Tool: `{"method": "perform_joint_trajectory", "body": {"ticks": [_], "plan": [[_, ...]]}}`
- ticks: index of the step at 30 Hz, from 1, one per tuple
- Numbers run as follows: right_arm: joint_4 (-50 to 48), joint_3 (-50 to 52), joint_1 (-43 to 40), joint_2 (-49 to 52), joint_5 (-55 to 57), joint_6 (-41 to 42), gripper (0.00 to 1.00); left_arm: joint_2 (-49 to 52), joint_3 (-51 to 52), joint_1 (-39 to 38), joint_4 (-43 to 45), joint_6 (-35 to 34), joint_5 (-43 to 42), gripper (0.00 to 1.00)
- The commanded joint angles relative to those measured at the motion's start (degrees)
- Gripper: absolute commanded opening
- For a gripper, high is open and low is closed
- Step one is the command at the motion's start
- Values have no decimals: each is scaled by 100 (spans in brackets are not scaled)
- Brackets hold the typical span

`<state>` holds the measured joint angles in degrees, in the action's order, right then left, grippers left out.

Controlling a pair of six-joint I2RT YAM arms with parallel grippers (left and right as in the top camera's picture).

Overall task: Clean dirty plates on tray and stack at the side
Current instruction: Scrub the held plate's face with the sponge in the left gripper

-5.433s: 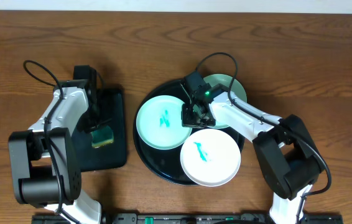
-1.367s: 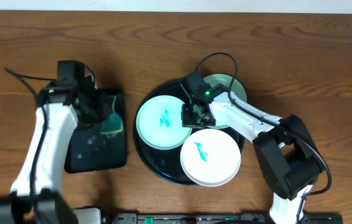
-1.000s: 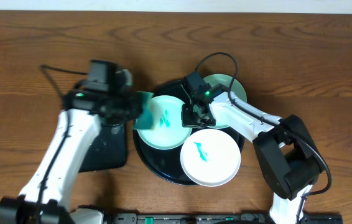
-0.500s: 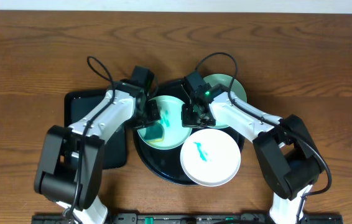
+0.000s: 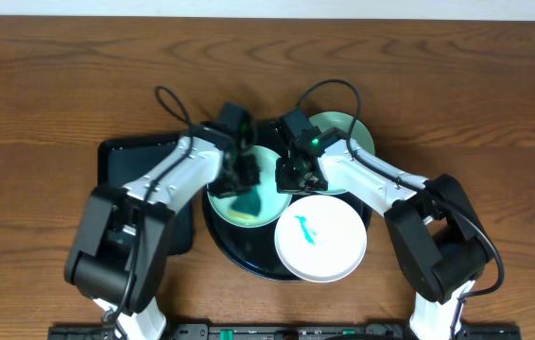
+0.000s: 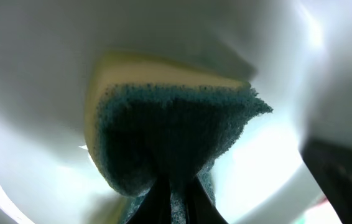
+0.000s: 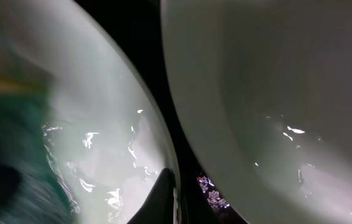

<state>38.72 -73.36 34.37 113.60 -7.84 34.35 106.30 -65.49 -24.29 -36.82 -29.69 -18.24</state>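
L arm reaches across to round black tray [image 5: 237, 253], mid-table. 3 plates on it: left mint plate [image 5: 269, 203], rear mint plate [image 5: 354, 134] (mostly under R arm), white plate [image 5: 329, 247] at front. White one has teal smear [image 5: 302, 229] at centre, rim overlaps left mint plate's edge.

Left gripper [image 5: 247, 179]: fingers clenched on sponge [image 5: 245, 201], teal scrub face plus yellow foam. Sponge pressed flat on left mint plate, about centre. L wrist cam: sponge [image 6: 170, 137] fills view, yellow edge on top, pale plate surface [image 6: 39, 62] all round; left gripper [image 6: 173, 186] nips sponge from below.

Right gripper [image 5: 289, 175]: closed down on right rim of left mint plate, between it and rear plate. R wrist cam: dark fingertip [image 7: 163, 186] sits on that plate's rim [image 7: 114, 143]; strip of black tray [image 7: 142, 56] shows beside it, then a 2nd plate [image 7: 275, 93], can't tell which. Wet glints on both.

Smaller rect black tray [image 5: 116, 156] off to left, partly under L arm. Wood table [image 5: 494, 94].
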Motion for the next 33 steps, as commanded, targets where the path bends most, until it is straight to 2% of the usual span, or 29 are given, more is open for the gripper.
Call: {"method": "perform_joint_trajectory", "body": {"ticks": [1, 8, 19, 26, 33], "plan": [[55, 188, 55, 192, 157, -122, 1, 269, 63, -498, -13, 107, -1040, 7], [90, 190, 57, 192, 153, -120, 1, 269, 63, -459, 116, 109, -1043, 7], [258, 188, 55, 192, 155, -120, 1, 269, 63, 1102, 907, -151, -656, 7], [269, 188, 55, 192, 157, -120, 1, 269, 63, 1690, 417, -118, -87, 7], [264, 188, 55, 192, 160, -120, 1, 269, 63, 1298, -638, 297, -66, 7]]}}
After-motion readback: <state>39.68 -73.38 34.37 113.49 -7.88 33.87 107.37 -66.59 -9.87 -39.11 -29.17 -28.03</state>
